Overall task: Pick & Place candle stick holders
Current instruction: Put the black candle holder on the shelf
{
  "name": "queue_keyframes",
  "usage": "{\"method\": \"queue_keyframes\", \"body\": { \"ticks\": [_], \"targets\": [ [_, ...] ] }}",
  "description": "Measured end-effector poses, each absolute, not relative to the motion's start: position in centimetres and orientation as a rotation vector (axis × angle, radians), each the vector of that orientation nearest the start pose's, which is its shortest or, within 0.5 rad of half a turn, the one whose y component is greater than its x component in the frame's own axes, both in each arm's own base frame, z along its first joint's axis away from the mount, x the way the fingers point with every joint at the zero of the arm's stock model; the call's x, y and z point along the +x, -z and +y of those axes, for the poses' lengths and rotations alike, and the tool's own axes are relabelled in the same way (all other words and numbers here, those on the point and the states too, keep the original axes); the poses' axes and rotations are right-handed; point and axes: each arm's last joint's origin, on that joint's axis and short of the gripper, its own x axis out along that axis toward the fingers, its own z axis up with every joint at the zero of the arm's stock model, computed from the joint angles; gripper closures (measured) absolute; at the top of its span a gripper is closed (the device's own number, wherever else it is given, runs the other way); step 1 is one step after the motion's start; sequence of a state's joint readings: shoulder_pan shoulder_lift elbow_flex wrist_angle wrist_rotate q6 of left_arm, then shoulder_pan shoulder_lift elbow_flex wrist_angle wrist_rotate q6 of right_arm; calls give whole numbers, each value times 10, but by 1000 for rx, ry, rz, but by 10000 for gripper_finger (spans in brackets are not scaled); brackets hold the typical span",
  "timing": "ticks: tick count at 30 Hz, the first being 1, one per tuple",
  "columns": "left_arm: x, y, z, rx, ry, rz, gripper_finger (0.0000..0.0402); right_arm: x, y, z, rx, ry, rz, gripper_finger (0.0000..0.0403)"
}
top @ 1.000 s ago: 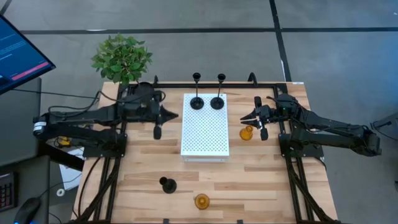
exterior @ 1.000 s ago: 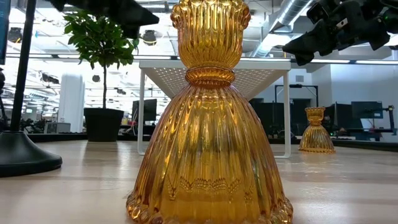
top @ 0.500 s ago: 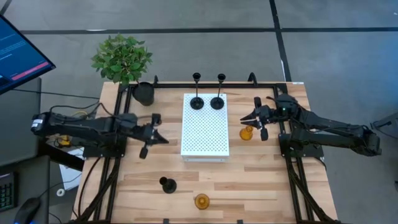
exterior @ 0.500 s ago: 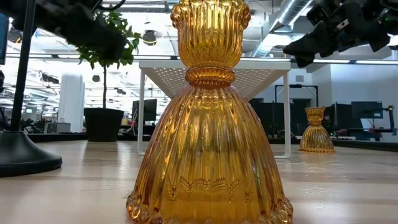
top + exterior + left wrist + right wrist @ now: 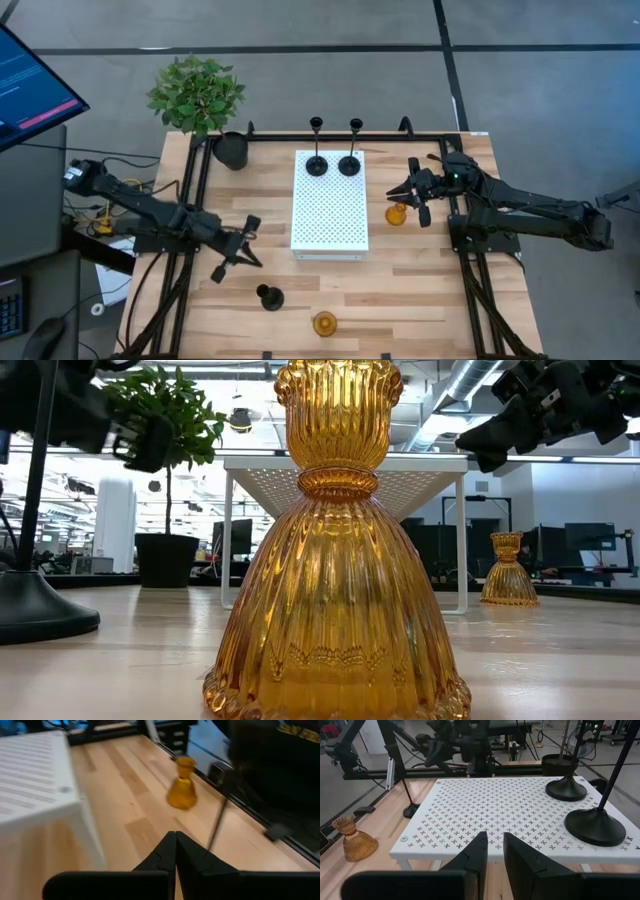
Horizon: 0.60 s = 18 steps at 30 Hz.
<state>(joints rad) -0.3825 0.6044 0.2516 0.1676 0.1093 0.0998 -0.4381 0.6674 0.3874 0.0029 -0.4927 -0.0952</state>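
My left gripper (image 5: 252,260) is shut on nothing over the table's near left part, a little short of a tall black candle stick holder (image 5: 268,297), whose thin stem (image 5: 218,822) stands just beyond the fingertips (image 5: 175,839). An amber holder (image 5: 323,323) rests on its base near the front edge. Two tall black holders (image 5: 317,160) (image 5: 349,160) stand on the far end of a white perforated stand (image 5: 330,215). My right gripper (image 5: 393,190) hangs off the stand's right side, slightly open, above and beside a second amber holder (image 5: 397,213).
A plant in a black pot (image 5: 230,150) stands at the far left corner. The white stand fills the table's middle on thin legs (image 5: 227,540). Black frame rails (image 5: 195,210) run along both sides. Bare wood lies between the stand and the front edge.
My left gripper has swung from beside the plant pot at the far left toward the near edge and has sunk, levelling out as it went. It stays shut and carries nothing.
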Motion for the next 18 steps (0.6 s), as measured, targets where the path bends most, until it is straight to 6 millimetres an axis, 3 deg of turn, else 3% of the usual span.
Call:
{"method": "queue_keyframes", "body": {
  "ticks": [5, 18],
  "targets": [
    [131, -196, -65, 130, 596, 183, 396, 146, -232, -53, 33, -64, 237, 349],
    [136, -197, -68, 178, 600, 135, 390, 146, -233, -53, 68, -60, 235, 349]
  ]
}}
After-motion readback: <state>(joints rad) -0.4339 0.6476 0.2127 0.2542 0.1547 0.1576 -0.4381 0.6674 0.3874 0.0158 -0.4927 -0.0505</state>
